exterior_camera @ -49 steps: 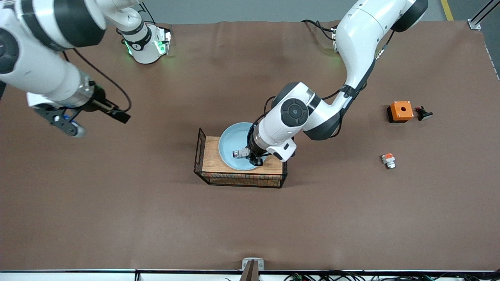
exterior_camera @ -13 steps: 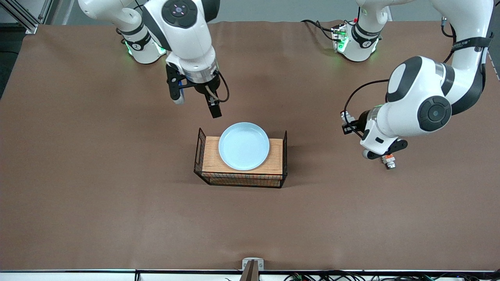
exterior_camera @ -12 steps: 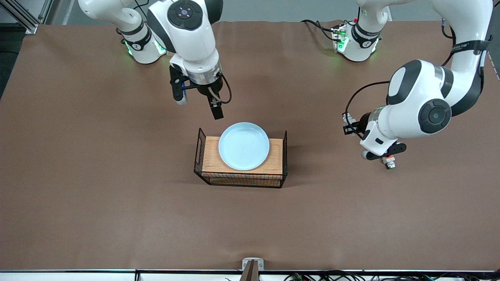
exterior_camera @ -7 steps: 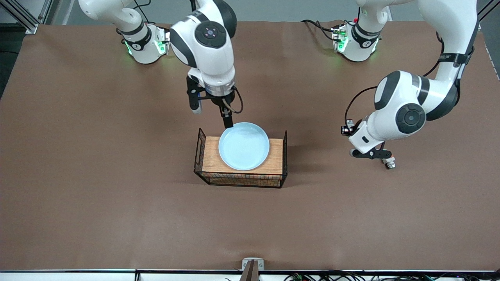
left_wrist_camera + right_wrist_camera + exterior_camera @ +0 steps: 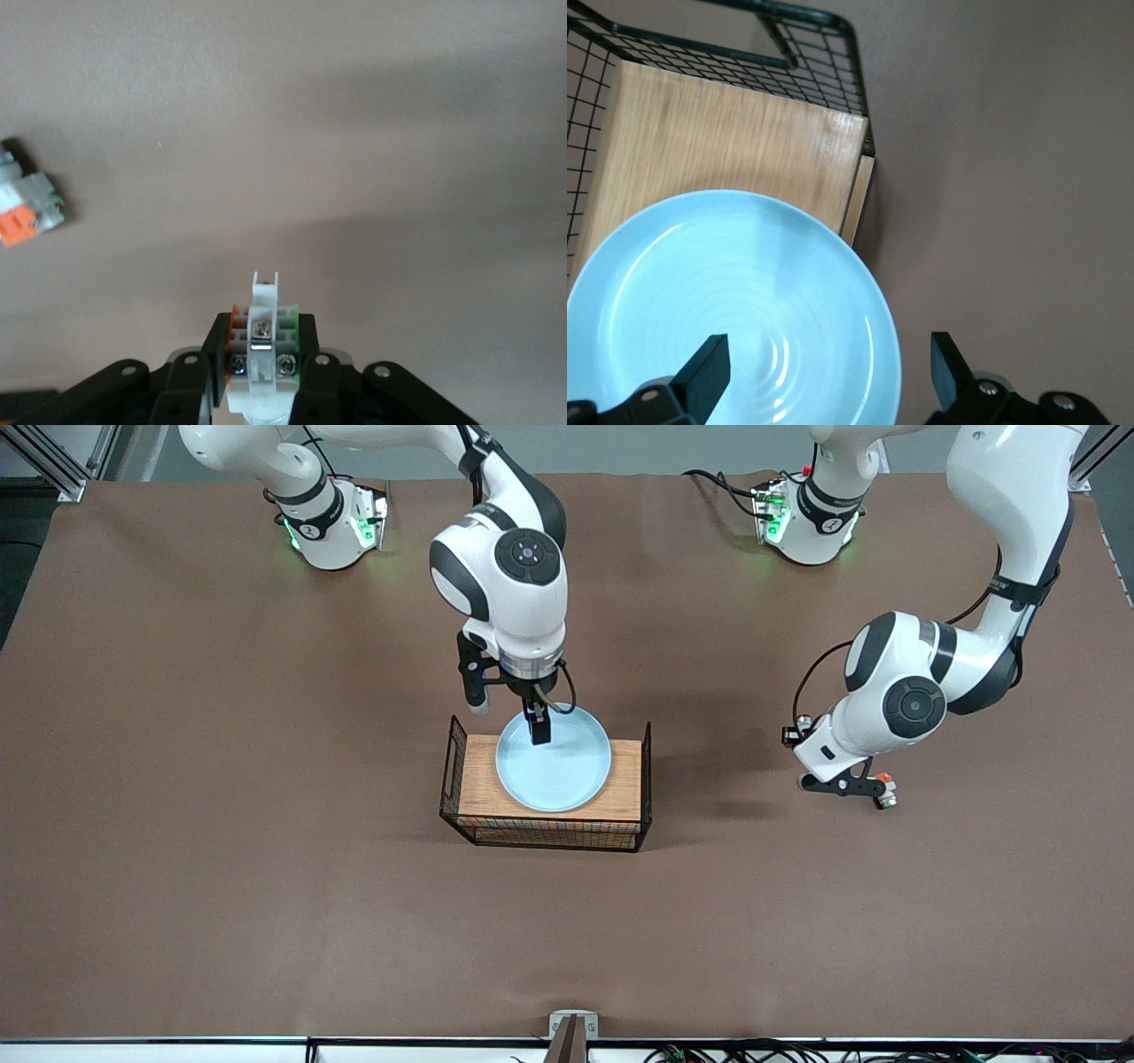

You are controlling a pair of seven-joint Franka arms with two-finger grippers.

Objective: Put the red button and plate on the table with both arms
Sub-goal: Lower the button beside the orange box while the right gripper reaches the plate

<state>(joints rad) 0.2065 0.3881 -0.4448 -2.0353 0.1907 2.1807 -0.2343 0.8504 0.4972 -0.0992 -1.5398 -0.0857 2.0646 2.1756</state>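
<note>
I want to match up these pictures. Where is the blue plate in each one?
Front view: the plate lies on the wooden-topped rack, mid-table, under the right gripper with its open jaws.
Left wrist view: not in it; only the brown table and small parts show.
Right wrist view: the plate fills the lower part, one finger over it.
Shared landmark: the rack, seen in the front and right wrist views.

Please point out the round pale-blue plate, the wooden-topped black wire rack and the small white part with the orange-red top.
Round pale-blue plate (image 5: 567, 775), front view, bare middle.
Wooden-topped black wire rack (image 5: 477, 779), front view, wooden top.
Small white part with orange-red top (image 5: 28, 212), left wrist view, its body.
</note>
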